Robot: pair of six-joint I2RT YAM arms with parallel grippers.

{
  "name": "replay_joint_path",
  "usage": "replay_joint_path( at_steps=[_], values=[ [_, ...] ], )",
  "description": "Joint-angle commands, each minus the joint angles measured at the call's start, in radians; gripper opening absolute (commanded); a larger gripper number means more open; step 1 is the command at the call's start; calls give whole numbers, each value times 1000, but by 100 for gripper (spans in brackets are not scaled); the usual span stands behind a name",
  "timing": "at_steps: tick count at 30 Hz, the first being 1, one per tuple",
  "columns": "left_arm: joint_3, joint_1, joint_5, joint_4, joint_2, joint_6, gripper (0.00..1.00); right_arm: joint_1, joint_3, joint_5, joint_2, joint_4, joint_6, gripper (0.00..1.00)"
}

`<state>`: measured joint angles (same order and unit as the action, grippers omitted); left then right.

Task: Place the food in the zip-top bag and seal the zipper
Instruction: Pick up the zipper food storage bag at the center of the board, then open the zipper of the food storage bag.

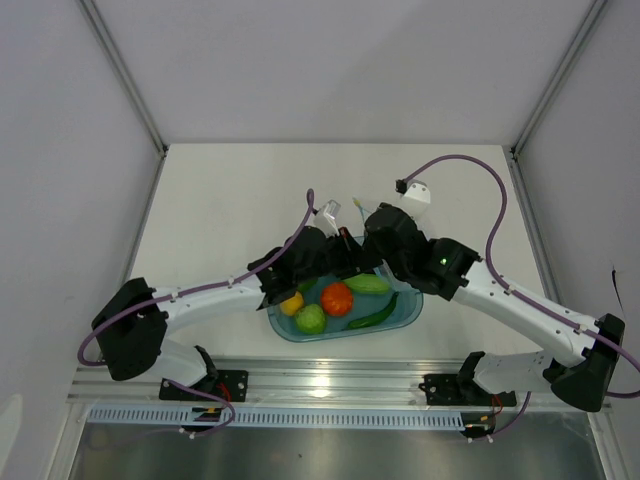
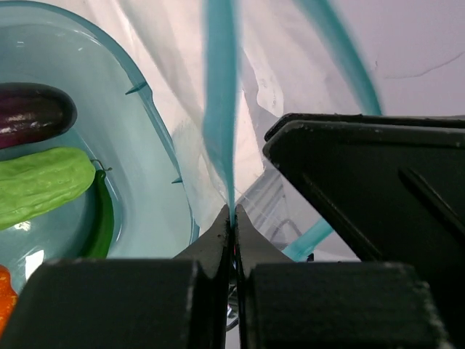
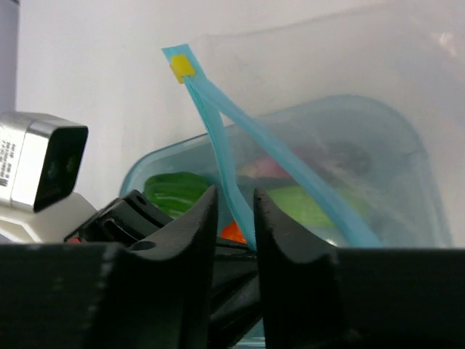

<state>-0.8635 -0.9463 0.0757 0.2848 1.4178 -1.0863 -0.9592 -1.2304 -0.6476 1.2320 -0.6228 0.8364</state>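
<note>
The clear zip-top bag [image 1: 332,213] hangs between my two grippers, over the far part of the blue tub [image 1: 410,312]. My left gripper [image 1: 322,248] [image 2: 233,212] is shut on the bag's teal zipper strip [image 2: 220,109]. My right gripper [image 1: 358,243] [image 3: 234,195] is narrowly open, with the zipper strip [image 3: 221,156] in the gap, lying against one finger. A yellow tab [image 3: 182,67] sits at the strip's end. The food lies in the tub: yellow fruit [image 1: 291,303], green fruit [image 1: 310,319], tomato [image 1: 337,298], cucumber [image 1: 367,283], chili [image 1: 375,315], eggplant [image 2: 33,113], bell pepper [image 3: 174,193].
Both arms crowd over the tub's far rim [image 2: 149,102]. White walls and metal posts close in the table [image 1: 220,200] on three sides. The left wrist camera [image 3: 43,167] shows close beside my right gripper.
</note>
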Motion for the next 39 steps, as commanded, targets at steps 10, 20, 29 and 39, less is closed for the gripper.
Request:
replay_joint_path(
  at_steps=[10,20,29,39],
  values=[
    [8,35,90,-74,-31,107,1,-61,-107,77,-110,-138,-233,99],
    [-63,34,114,-176,-37,190,0,52,165,473,-465,209,-247,100],
    [-101,24,64,-277,-75,273,1,198,12,549,-395,-43,-227,99],
    [-170,11,36,-398,-71,353,1,369,-208,271,-161,-515,-298,96]
  ],
)
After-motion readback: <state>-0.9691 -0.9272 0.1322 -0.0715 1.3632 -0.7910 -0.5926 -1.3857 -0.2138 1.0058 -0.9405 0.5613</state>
